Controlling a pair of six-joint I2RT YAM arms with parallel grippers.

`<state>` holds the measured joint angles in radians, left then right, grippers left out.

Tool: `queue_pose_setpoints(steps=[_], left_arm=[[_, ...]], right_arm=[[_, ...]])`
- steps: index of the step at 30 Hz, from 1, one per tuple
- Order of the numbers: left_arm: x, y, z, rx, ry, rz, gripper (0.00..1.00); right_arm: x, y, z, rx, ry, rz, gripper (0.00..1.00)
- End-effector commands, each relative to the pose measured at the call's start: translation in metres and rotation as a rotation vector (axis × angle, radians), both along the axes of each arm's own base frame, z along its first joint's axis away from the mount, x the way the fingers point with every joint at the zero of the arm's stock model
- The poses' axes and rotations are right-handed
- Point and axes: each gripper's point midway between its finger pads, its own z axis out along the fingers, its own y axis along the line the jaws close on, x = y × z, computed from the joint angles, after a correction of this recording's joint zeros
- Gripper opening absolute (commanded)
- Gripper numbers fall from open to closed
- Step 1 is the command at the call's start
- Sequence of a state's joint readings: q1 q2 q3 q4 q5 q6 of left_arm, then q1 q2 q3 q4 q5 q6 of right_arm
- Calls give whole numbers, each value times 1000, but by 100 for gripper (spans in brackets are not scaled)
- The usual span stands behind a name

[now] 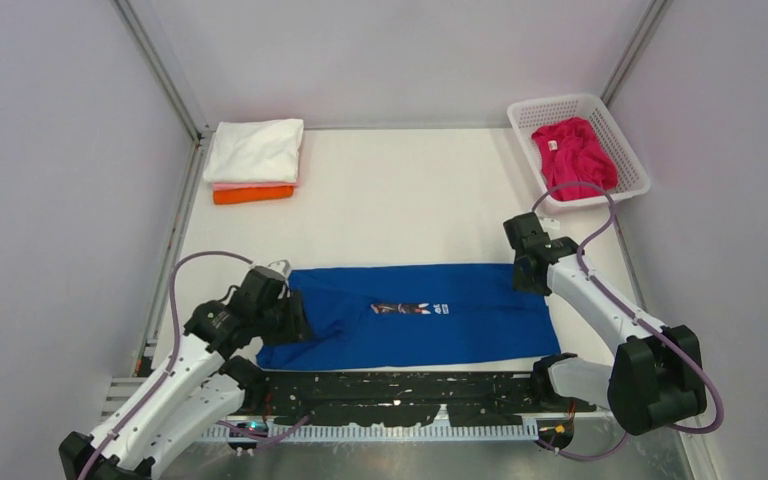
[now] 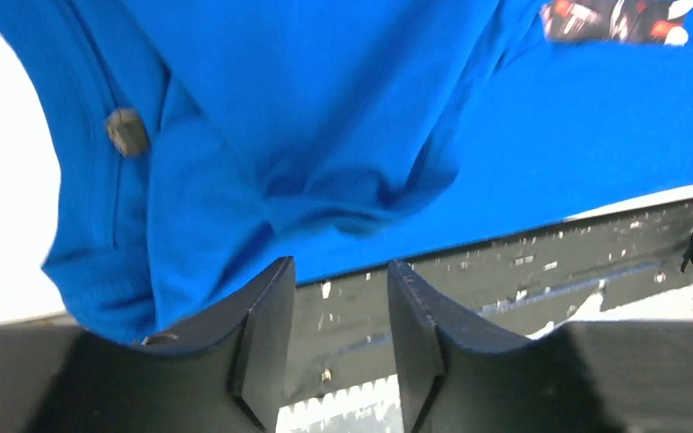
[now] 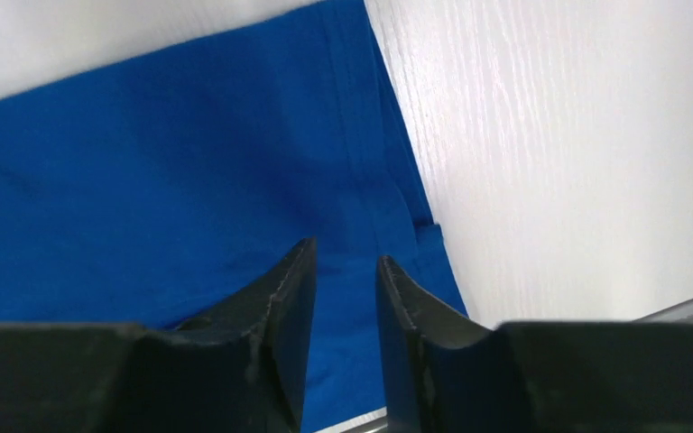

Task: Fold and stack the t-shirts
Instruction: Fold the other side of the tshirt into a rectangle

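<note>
Two pincers bracket one blue shirt (image 1: 410, 330), which lies flat on the table (image 1: 400, 200) as a long band just ahead of the arm bases. Its long axis runs from 9 o'clock to 3 o'clock in the overhead view, with the small chest print about midway.

The left pincer (image 1: 290, 318) sits at the 9 o'clock end, over bunched, rumpled cloth. Its jaws are parted and nothing lies between them. Through the gap its wrist camera shows the black strip (image 1: 390, 385) along the near table edge and the white toothed rack.

The right pincer (image 1: 528, 275) sits at the 3 o'clock end, at the far corner where a stitched hem meets bare table. Its jaws are also parted, a little narrower, and unloaded.

Each arm is nearest its own end, so a fold across the long axis would likely need both ends pinched first. Neither is yet.

From the blue shirt, the finished pile lies toward 11 o'clock: a white shirt (image 1: 255, 148) on a pink one (image 1: 250, 185) on an orange one (image 1: 252, 194). Toward 2 o'clock, a magenta shirt (image 1: 572, 155) lies crumpled in the basket (image 1: 558, 101), well apart from either arm.
</note>
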<state>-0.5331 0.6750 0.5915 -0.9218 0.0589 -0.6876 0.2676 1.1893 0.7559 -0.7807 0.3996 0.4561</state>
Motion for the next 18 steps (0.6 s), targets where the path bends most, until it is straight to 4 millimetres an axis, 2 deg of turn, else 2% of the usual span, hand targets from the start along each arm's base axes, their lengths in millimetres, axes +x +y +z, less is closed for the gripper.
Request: queue_pose_setpoints(steps=[1,2,4,6,8,9,10,11,12,13,14,15,16,17,18], left_arm=[[-45,14,-6,16,164,62,51],[-49,24,-3,53,171,90,60],[-49,41,10,118,138,133,79],[-37,39,29,103,66,135,98],[-19,23,47,32,-15,100,100],[-10,13,53,-7,-49,79,99],[-2,3,56,-43,-74,58,100],[6,-7,59,-83,-97,38,100],[15,-15,60,-104,-119,31,100],[26,-21,60,-114,-138,33,100],[39,-25,62,-117,-170,39,100],[47,-26,61,-100,-183,39,100],[56,-24,59,-76,-190,68,100],[63,-26,56,-75,-183,78,100],[71,-29,55,-88,-179,81,100]], right_arm=[[-8,-6,5,-19,5,-52,52],[-7,-8,8,-30,-5,-62,59],[-5,-12,16,-46,-25,-73,80],[2,-9,25,-33,-64,-64,89],[12,6,34,43,-119,2,92],[21,27,41,148,-171,68,92],[23,38,42,192,-186,138,94],[31,69,55,339,-256,249,95],[29,82,53,393,-266,321,95],[31,112,69,525,-327,439,95],[24,128,68,573,-327,516,95],[23,147,77,631,-367,601,95],[13,168,80,646,-365,702,95],[13,181,83,650,-387,759,95],[-1,203,84,657,-378,857,94]])
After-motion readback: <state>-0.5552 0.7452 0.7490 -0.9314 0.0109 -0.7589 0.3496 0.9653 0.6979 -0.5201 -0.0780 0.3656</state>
